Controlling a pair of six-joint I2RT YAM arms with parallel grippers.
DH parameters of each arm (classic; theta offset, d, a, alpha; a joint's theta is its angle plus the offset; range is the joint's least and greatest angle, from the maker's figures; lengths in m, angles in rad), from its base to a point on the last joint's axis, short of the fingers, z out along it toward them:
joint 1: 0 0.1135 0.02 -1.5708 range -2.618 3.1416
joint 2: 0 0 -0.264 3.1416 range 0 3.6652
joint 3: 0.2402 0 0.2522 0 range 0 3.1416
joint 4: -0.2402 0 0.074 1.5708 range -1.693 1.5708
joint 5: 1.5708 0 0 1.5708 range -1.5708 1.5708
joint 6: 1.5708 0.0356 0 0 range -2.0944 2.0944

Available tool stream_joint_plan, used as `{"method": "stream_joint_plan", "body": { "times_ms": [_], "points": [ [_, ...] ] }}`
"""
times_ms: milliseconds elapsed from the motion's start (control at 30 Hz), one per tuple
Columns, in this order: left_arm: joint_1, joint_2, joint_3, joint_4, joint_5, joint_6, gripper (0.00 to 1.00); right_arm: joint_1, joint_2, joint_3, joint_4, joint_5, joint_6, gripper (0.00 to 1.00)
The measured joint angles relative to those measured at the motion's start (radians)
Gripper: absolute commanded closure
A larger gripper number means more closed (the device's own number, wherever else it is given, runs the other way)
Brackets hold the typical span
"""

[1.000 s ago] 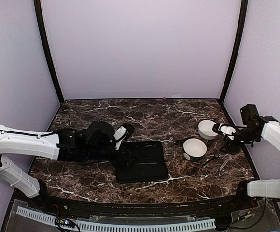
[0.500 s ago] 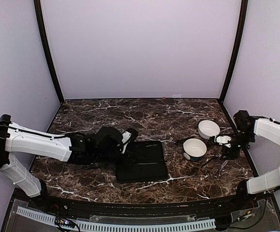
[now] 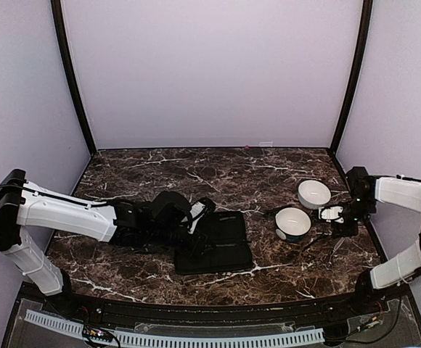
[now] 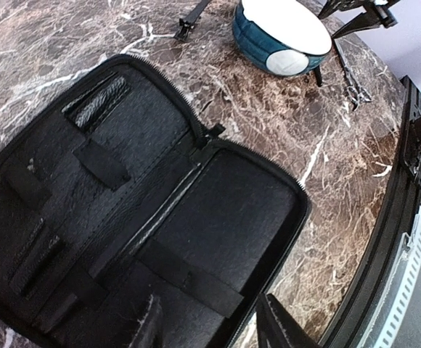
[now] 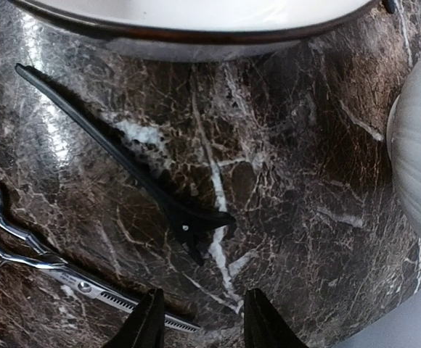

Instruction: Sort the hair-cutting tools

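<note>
The black zip case lies open flat, and a dark comb-like piece sits in its upper left pocket. My left gripper hovers open over the case's left part, with nothing between its fingers. Beside the bowls, a slim black hair clip and silvery thinning scissors with ring holes lie on the marble. My right gripper hangs open just above the bare marble next to the clip's hinged end and the scissors' blade tip. In the top view the left gripper is at the case's left edge.
Two white bowls stand at the right: one farther back, one nearer with a blue outside. Another dark clip lies left of the nearer bowl. The table's raised front edge runs close to the case.
The left gripper has moved right, over the open case. The right gripper has come down and left from near the back bowl to the marble beside the clip and scissors.
</note>
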Motion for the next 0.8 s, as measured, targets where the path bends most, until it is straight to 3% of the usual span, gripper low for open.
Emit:
{"method": "stream_joint_plan", "body": {
  "times_ms": [233, 800],
  "points": [
    [0.000, 0.004, 0.020, -0.002, 0.005, 0.001, 0.55, 0.019, 0.055, -0.002, 0.070, 0.021, -0.044, 0.74],
    [0.000, 0.004, 0.020, -0.002, -0.007, -0.011, 0.54, 0.067, 0.116, -0.004, 0.083, 0.037, -0.084, 0.78]
  ]
}}
